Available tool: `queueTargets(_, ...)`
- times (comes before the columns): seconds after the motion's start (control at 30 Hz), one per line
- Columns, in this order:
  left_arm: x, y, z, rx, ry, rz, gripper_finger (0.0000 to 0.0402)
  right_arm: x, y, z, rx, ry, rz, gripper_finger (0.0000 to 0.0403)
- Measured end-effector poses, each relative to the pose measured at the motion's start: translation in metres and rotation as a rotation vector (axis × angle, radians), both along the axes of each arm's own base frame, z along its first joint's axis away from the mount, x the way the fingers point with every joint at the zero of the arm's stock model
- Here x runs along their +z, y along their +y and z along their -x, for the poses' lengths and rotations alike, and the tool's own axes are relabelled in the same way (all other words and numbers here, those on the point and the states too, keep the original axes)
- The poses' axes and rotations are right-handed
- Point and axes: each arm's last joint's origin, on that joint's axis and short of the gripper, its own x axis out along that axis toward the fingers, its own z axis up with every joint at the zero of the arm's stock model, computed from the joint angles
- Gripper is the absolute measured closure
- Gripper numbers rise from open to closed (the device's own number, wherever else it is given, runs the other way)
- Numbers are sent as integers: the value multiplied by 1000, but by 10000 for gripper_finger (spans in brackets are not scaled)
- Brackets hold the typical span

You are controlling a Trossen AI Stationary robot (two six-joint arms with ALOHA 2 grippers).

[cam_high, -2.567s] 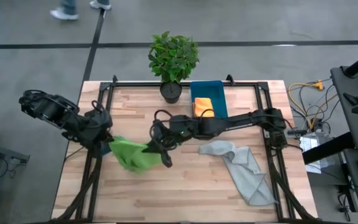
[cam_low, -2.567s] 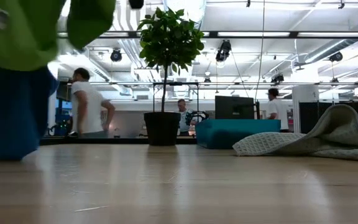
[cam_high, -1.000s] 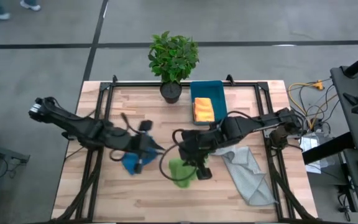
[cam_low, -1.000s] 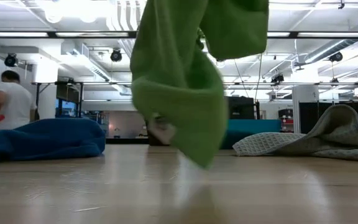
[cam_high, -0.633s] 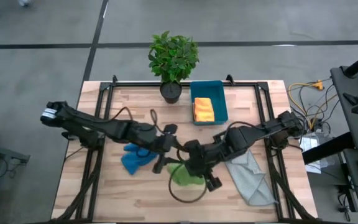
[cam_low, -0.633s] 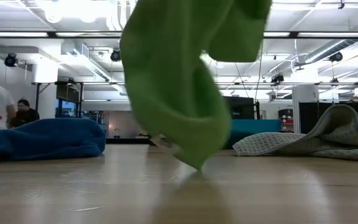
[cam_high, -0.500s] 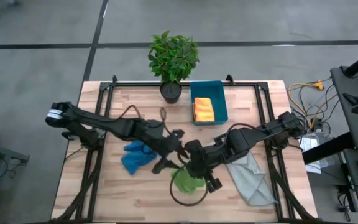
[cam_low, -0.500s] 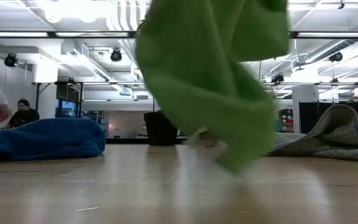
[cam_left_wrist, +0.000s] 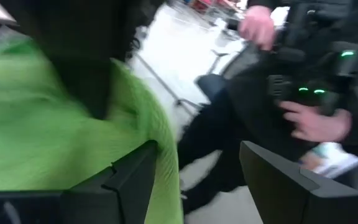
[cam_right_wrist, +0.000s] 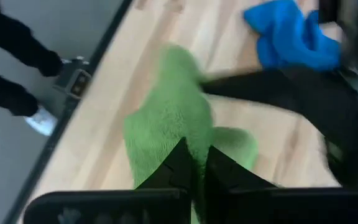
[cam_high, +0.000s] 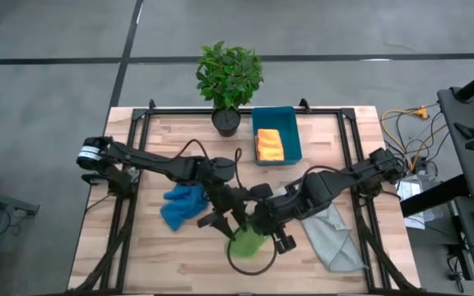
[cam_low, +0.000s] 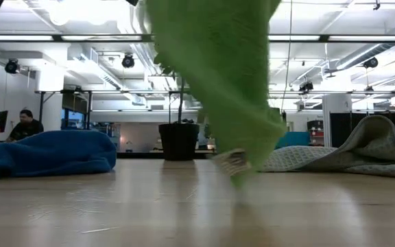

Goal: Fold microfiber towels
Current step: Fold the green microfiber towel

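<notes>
The lime green towel (cam_high: 249,242) hangs near the table's front middle, with my right gripper (cam_right_wrist: 194,167) shut on it; it fills the upper middle of the low view (cam_low: 218,75). My left gripper (cam_left_wrist: 197,180) is open just left of it, the towel (cam_left_wrist: 48,137) lying along the outside of one finger. The blue towel (cam_high: 182,205) lies bunched on the table's left half. An orange towel (cam_high: 269,145) lies in the teal bin (cam_high: 290,131). A grey towel (cam_high: 329,228) lies crumpled at the right. My right gripper pinches the green towel's upper part (cam_right_wrist: 185,140) between its two shut fingers, slanting down from the table's right. The towel hangs bunched and slack below the fingers (cam_low: 235,161); whether its lower end touches the table I cannot tell. My left gripper: touch cannot be told.
A potted plant (cam_high: 229,82) stands at the far edge, next to the bin. A black cable loop (cam_high: 247,265) hangs below the arms near the front. People (cam_left_wrist: 309,121) are in the room beyond the table. Bare wood (cam_high: 163,255) shows at the near left.
My left gripper has gone from above the blue towel toward the table's right and near edge, up to the green towel, and has turned. My right gripper has moved well toward the table's right and near edge, and the hanging green towel has swung below it.
</notes>
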Motion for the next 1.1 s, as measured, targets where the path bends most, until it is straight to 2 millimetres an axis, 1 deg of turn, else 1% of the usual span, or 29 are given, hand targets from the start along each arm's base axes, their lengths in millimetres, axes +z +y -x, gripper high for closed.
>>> queueTargets(0.2, -1, 0, 1, -2, 25, 15, 183, 0, -4, -1, -41, -9, 36, 394)
queueTargets(0.3, -2, 2, -1, 62, 24, -7, 183, 0, -7, -2, -63, -9, 33, 394)
queueTargets(0.47, -4, 12, -4, 191, 33, -48, 183, 1, -12, -3, -80, -7, 35, 394)
queueTargets(0.6, -12, 21, -3, 262, 91, -111, 183, 2, -12, -2, -54, -16, 46, 394)
queueTargets(0.7, -19, 28, 0, 302, 162, -182, 183, 4, -12, -1, -45, -23, 46, 394)
queueTargets(0.8, -24, 32, 4, 347, 194, -266, 183, 6, -13, 1, -38, -28, 48, 394)
queueTargets(0.87, -26, 34, 7, 382, 199, -325, 183, 6, -13, 1, -38, -25, 49, 394)
queueTargets(0.97, -25, 36, 8, 422, 173, -380, 183, 6, -13, 2, -27, -20, 57, 394)
queueTargets(1.1, -22, 35, 6, 398, 136, -359, 183, 5, -14, 3, -21, -6, 65, 394)
